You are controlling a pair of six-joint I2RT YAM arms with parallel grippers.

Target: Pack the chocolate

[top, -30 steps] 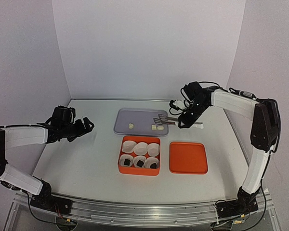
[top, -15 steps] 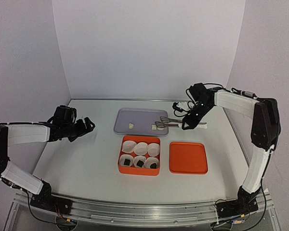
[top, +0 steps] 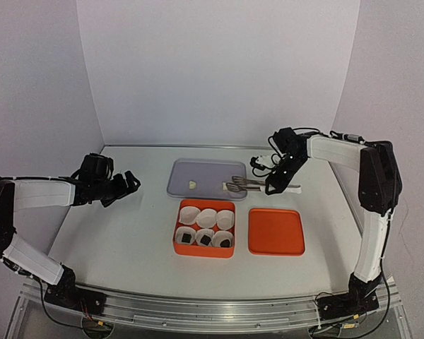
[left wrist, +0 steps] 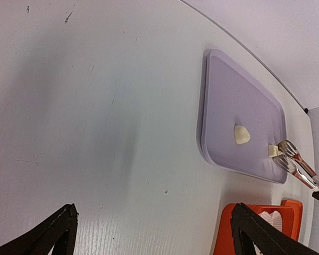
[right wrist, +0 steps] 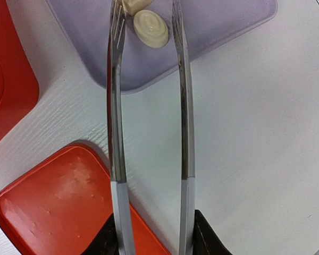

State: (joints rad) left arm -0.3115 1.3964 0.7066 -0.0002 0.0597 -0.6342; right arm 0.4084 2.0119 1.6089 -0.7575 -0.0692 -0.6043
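Desk [top: 127, 233] fills the lower frame in your top view. The lavender tray [top: 198, 171] sits at centre, with the orange box [top: 204, 203] just below it and the orange lid [top: 276, 231] to the box's right. At far left, your left hand [left wrist: 153, 223] gapes wide and holds nothing. Your right hand [right wrist: 155, 236] grips the tongs [right wrist: 115, 106], and their tips flank a pale chocolate [right wrist: 151, 28] near the tray's lower right corner. Another pale piece [top: 192, 184] lies mid-tray. Dark chocolate [top: 205, 241] sits in the lower row of paper cups [top: 208, 217].
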